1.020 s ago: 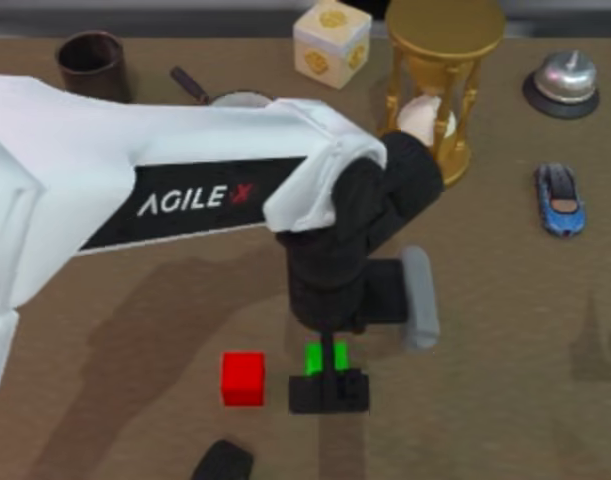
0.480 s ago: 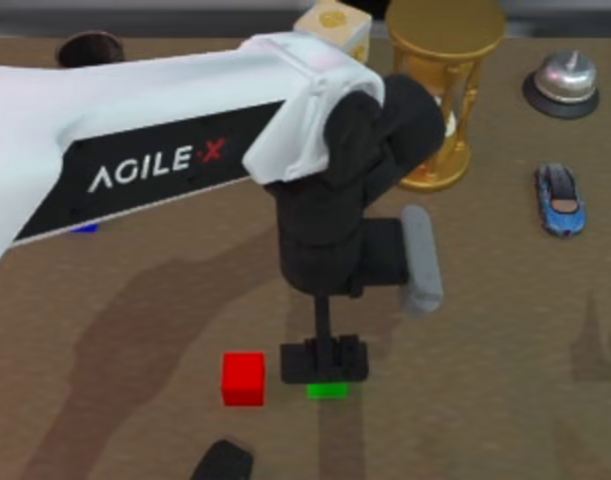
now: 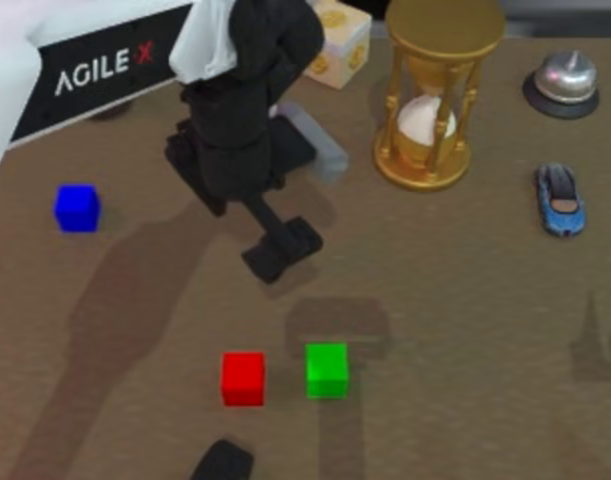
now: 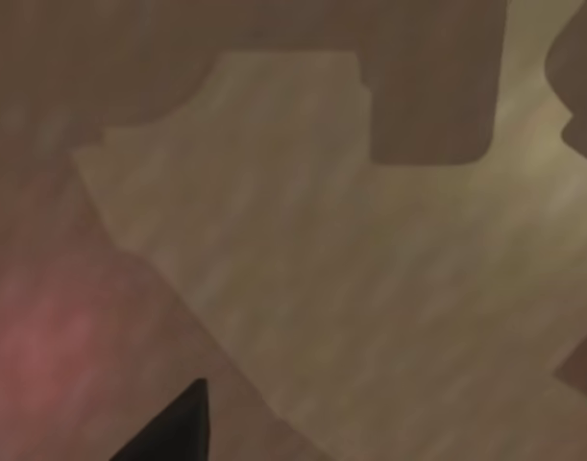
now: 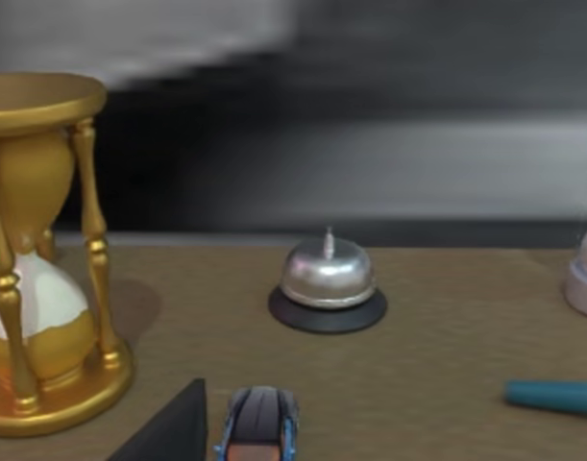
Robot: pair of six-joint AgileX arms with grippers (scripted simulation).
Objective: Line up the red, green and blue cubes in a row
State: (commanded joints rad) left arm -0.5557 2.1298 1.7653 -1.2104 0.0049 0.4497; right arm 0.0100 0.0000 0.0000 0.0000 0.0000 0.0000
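The red cube (image 3: 243,378) and the green cube (image 3: 327,369) sit side by side near the table's front, a small gap between them. The blue cube (image 3: 77,208) stands alone at the far left, farther back. My left gripper (image 3: 282,248) hangs open and empty above bare table, behind the red and green pair and apart from them. In the left wrist view one dark fingertip (image 4: 183,427) shows over bare tabletop. My right arm is parked out of the top view; its wrist view shows one dark finger (image 5: 173,432) with nothing held.
A gold hourglass (image 3: 430,100), a cream cube with gold emblems (image 3: 337,42), a silver bell (image 3: 567,80) and a blue toy car (image 3: 560,200) stand along the back and right. A black object (image 3: 222,462) lies at the front edge.
My left gripper let go of the green cube beside the red one, then rose and swung back and to the left. The blue cube is now uncovered.
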